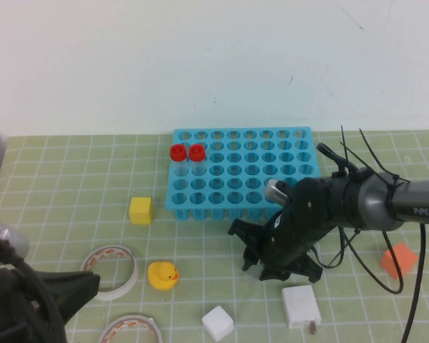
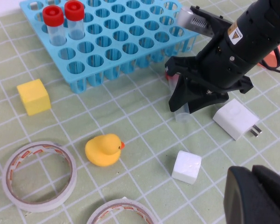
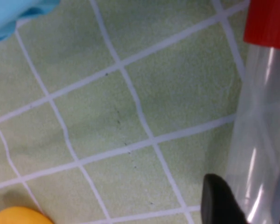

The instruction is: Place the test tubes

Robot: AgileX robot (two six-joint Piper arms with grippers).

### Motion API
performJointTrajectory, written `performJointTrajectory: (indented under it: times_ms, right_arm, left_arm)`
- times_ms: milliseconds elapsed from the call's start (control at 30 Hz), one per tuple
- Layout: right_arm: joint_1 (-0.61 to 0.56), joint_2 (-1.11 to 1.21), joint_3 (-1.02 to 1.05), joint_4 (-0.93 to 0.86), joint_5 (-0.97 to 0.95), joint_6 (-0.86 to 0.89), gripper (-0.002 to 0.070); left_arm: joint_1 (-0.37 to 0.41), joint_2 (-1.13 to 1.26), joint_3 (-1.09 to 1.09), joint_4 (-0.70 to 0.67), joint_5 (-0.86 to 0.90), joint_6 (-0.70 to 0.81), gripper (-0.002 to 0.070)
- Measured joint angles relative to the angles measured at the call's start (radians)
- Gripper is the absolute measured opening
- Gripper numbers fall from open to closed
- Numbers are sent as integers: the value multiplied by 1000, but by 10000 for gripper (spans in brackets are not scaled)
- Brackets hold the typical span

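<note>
Fingers (image 2: pixel 177 99) of right gripper (image 2: pixel 194 105) apart, astride lying test tube (image 2: pixel 182 113), cap (image 3: pixel 268 21) toward rack (image 1: pixel 243 175); left gripper (image 1: pixel 82 287) fingers together, near-left corner.

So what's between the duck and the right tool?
Bare mat, seen in the high view. Right tool is over a lying tube; left tool sits shut, near-left.

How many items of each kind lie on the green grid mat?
Red-capped clear test tubes: 3, two racked, one beneath the right gripper
Blue plastic tube rack: 1
Clear tape rolls: 2
Small cubes, yellow and white: 2
Orange block: 1
Yellow rubber duck: 1
White charger plug: 1
Total: 11
Left gripper: shut, near-left corner.
</note>
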Motion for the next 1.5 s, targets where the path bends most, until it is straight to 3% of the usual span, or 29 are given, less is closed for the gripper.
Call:
performJointTrajectory:
  times_ms: [400, 667, 1000, 1133, 1267, 1333, 1400, 1500]
  right_arm:
    - [0, -15, -4, -62, 62, -150, 236]
    - [44, -126, 8, -409, 249, -236, 236]
    - [271, -353, 8, -824, 267, -200, 235]
    - [355, -457, 8, -994, 204, -69, 235]
    - [429, -533, 10, -1192, 191, 105, 235]
    - [455, -560, 17, -1248, 186, 162, 235]
    - [481, -580, 35, -1280, 172, 205, 235]
    - [528, -610, 97, -1339, 99, 290, 235]
  left_arm:
    - [0, 0, 0, -31, 11, -4, -1]
    - [0, 0, 0, -119, 9, -28, -1]
    - [0, 0, 0, -283, -117, -14, 15]
    - [0, 0, 0, -337, -227, 6, 150]
    - [0, 0, 0, -430, -321, 10, 459]
    - [0, 0, 0, -458, -360, 10, 577]
    - [0, 0, 0, -471, -389, 13, 636]
    - [0, 0, 0, -485, -399, 48, 648]
